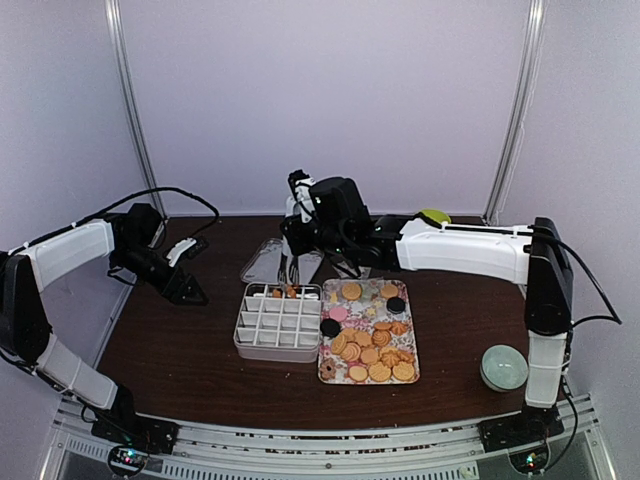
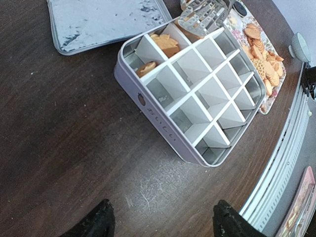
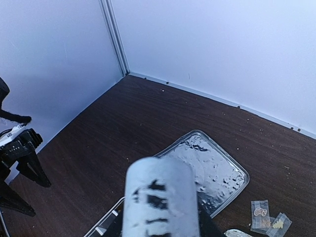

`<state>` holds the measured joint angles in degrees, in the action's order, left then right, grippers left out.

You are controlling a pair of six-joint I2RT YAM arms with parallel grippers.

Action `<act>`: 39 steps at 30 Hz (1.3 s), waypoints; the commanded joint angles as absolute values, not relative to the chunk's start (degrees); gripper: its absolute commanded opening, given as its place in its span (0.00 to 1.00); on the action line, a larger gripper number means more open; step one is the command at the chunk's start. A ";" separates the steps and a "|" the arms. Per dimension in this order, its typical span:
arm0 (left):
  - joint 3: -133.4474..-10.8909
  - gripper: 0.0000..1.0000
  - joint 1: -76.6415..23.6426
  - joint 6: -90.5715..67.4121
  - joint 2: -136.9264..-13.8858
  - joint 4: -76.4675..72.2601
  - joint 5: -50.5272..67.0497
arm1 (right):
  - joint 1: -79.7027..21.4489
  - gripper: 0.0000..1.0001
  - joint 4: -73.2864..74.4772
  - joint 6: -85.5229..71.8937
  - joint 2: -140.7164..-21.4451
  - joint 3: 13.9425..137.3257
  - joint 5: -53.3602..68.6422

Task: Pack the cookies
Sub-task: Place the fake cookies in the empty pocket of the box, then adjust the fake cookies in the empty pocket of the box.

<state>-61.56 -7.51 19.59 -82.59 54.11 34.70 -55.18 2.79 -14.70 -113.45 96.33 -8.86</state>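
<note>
Blocking the lower middle of the right wrist view, a blurred pale cylinder (image 3: 158,197) hides the right gripper's own fingers. From above, the right gripper (image 1: 295,250) carries the metal tongs (image 2: 200,17), which point down at the far edge of the divided tin (image 2: 192,98). The tongs' head is cut off by the top of the left wrist view. A scrap of orange shows beneath it, and I cannot tell whether it is pinched. The left gripper (image 2: 163,224) stands wide with nothing between its black fingertips (image 2: 98,222), low over the dark table (image 2: 59,148), near the tin's left side and apart from it.

Some of the cookies (image 2: 165,43) lie in the tin's far row of compartments, just beside the tongs' head; the nearer compartments show only grey floor. Most cookies (image 1: 370,345) cover the floral tray (image 1: 414,335), which touches the tin's right side, well apart from the left gripper. The tin's lid (image 3: 207,168) lies flat behind the tin, and two small packets (image 3: 266,217) lie beside it.
</note>
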 commanded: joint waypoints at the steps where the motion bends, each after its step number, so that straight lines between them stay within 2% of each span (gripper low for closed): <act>1: -61.98 0.71 -7.55 19.97 -81.53 54.21 35.77 | -54.83 0.33 1.20 -13.67 -109.51 96.60 -9.59; 9: -62.07 0.71 -7.56 20.00 -81.71 54.23 35.99 | -54.76 0.33 0.90 -12.49 -105.36 94.19 -10.37; 14: -62.35 0.71 -7.51 19.61 -81.98 54.23 36.16 | -54.95 0.27 1.30 -14.00 -107.65 95.34 -8.07; 19: -61.90 0.71 -7.56 19.86 -81.46 54.23 36.26 | -55.97 0.31 0.64 -14.63 -109.53 95.15 -6.93; 30: -62.03 0.71 -7.54 19.95 -81.56 54.23 36.04 | -56.71 0.30 2.39 -13.35 -113.31 97.03 -9.95; 39: -62.08 0.70 -7.56 19.80 -81.82 54.23 36.46 | -56.12 0.28 2.34 -11.31 -109.81 93.61 -13.40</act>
